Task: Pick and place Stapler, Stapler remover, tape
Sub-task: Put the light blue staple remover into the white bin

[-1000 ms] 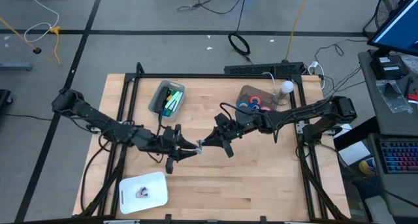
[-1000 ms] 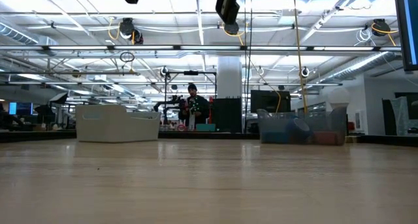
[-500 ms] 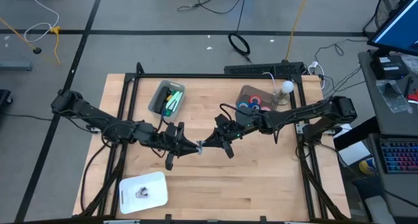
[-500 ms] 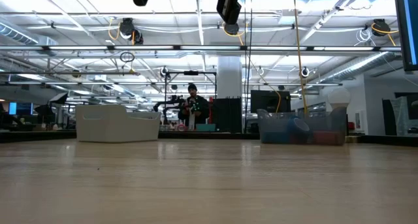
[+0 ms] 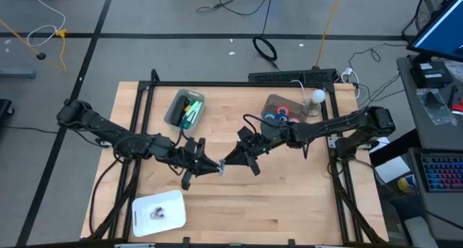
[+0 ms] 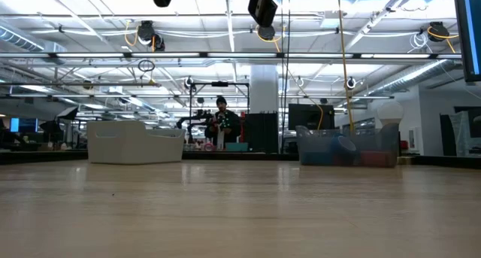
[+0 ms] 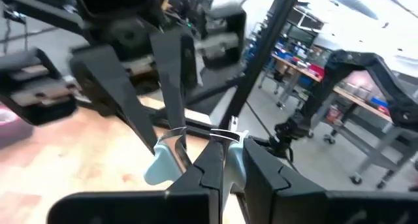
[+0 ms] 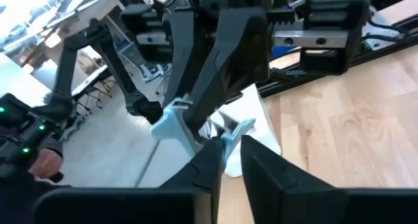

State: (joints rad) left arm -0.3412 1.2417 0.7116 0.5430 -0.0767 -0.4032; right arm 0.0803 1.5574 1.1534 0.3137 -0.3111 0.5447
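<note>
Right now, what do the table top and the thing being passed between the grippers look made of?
Table top: pale wood, likely butcher-block, matte; visible plank seams and grain. Staple remover, held between the left gripper and right gripper: light blue grips, probably moulded plastic, smooth; thin shiny jaws look like bare metal.

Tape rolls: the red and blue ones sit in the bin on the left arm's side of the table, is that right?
Not quite. The red and blue tape rolls sit in the bin on the right arm's side of the table, as the high view shows.
</note>
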